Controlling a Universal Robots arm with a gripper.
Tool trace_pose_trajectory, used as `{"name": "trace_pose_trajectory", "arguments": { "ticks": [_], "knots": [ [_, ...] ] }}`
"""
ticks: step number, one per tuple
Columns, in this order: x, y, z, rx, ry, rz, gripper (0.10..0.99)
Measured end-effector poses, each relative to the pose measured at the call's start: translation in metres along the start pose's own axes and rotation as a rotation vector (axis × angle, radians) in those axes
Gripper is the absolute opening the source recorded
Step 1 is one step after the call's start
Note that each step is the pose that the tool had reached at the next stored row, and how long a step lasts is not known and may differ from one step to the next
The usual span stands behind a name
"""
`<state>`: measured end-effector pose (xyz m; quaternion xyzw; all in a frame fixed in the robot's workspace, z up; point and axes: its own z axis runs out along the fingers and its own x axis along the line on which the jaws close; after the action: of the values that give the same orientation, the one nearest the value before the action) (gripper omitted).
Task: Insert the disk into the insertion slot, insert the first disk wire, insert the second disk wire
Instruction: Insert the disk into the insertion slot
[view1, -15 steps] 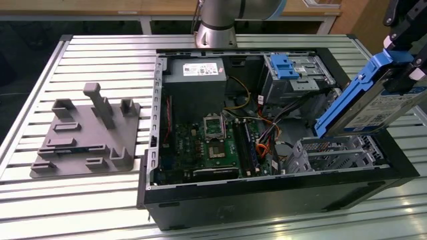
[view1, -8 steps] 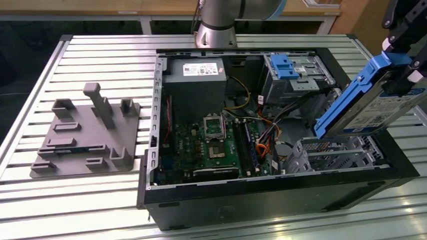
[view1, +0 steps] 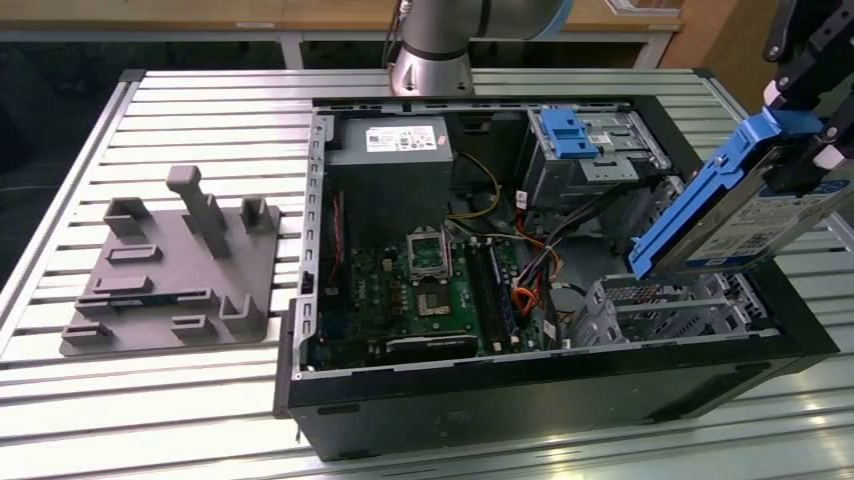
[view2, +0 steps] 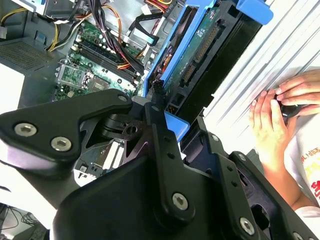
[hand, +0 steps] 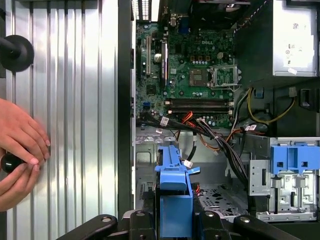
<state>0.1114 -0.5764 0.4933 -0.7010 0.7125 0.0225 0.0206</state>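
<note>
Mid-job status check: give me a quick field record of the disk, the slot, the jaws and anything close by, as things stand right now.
disk: held tilted in the air over the open case, not yet inserted
gripper: jaws shut on the disk's blue carrier
insertion slot: low silver cage below the disk's lower end
cables: loose bundle inside the case, none joined to the disk
taller cage: blue clip on it, apart from the disk
person's hands: on the slatted table beside the case
</note>
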Motion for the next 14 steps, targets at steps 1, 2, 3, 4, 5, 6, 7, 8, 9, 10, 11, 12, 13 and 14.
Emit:
{"name": "trace_pose_trajectory", "arguments": {
  "ticks": [1,2,3,4,5,6,7,8,9,10,11,12,13,14],
  "knots": [
    [0.0,-0.0005,0.0003,0.0,0.0,0.0,0.365],
    [0.0,-0.0011,0.0006,0.0,0.0,0.0,0.365],
    [0.0001,-0.0017,0.0009,0.0,-0.0001,0.0,0.365],
    [0.0001,-0.0021,0.0013,0.0,-0.0002,0.0,0.365],
    [0.0001,-0.0025,0.0016,0.0,-0.0002,0.0,0.365],
    [0.0001,-0.0028,0.002,0.0,-0.0001,0.0,0.365],
    [0.0001,-0.0028,0.0024,0.0,0.0,0.0,0.365],
    [0.0002,-0.0028,0.0029,0.0,-0.0002,0.0,0.365],
    [0.0002,-0.0028,0.0035,0.0,-0.0002,0.0,0.365],
    [0.0003,-0.0029,0.004,0.0,-0.0002,0.0,0.365],
    [0.0003,-0.0029,0.0047,0.0,-0.0003,0.0,0.365],
    [0.0004,-0.0029,0.0053,0.0,-0.0002,0.0,0.365],
    [0.0004,-0.0029,0.0059,0.0,-0.0002,0.0,0.365],
    [0.0004,-0.0029,0.0064,0.0,-0.0001,0.0,0.365]
  ]
}}
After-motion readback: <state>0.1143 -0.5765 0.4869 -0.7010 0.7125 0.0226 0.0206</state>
